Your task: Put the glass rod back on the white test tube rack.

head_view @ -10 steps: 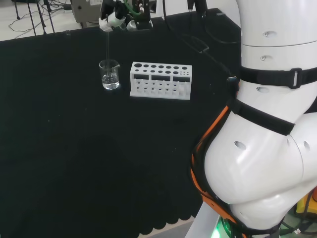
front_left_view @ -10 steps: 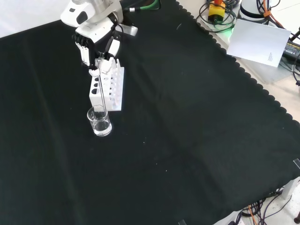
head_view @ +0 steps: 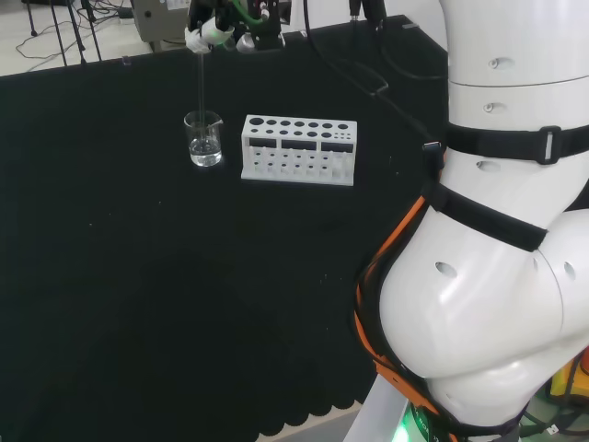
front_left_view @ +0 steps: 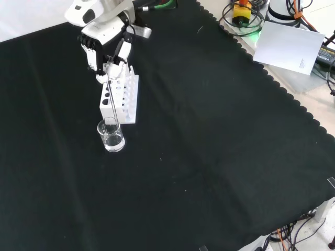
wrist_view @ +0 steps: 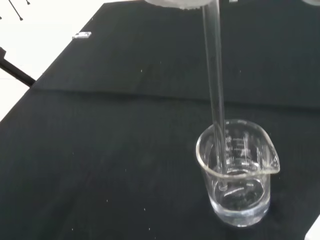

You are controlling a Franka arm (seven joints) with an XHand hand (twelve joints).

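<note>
Fingers [front_left_view: 107,70] pinching thin clear glass rod [wrist_view: 215,95], tip inside round glass beaker [wrist_view: 239,172]

The glass rod [wrist_view: 214,75] is a thin, clear, straight stick, held nearly upright with its lower end inside a small clear beaker [wrist_view: 239,175] containing a little clear liquid. The white test tube rack [head_view: 297,149] is a rectangular block with rows of round holes on top, standing on the black cloth just beside the beaker, all holes seen unoccupied.
</note>
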